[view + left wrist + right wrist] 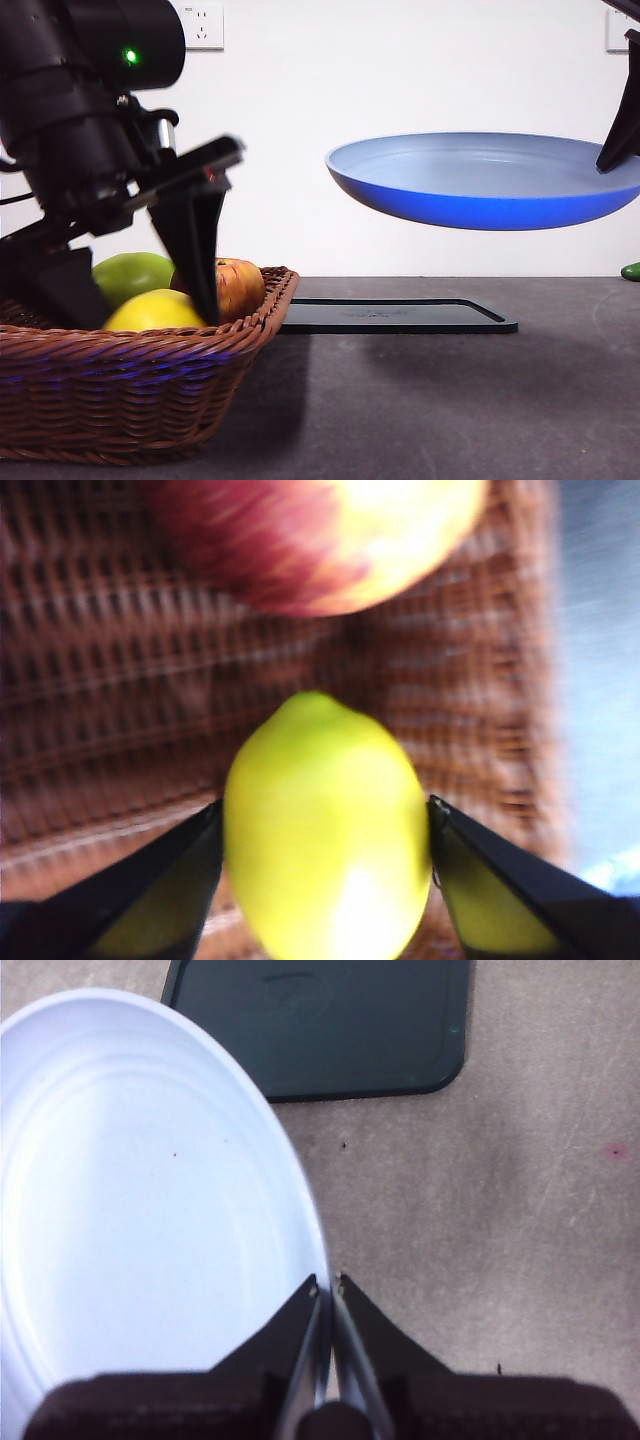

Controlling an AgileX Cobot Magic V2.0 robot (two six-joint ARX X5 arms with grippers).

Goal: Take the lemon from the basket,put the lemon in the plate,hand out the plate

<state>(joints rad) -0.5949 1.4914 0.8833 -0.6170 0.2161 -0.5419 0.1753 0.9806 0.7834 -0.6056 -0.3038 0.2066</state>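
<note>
A white wall is standing behind a dark grey table [450, 400]. The lemon [325, 830] is lying in the basket [130, 400], the left gripper [327, 825] bracketing it, a jaw at each flank; actual contact is hard to tell. A streaked apple [238, 287] and a green pear [130, 275] are sitting beside it. The right gripper [326, 1285] is pinching the rim of the plate [485, 180], holding it in the air above a black tray [395, 315].
</note>
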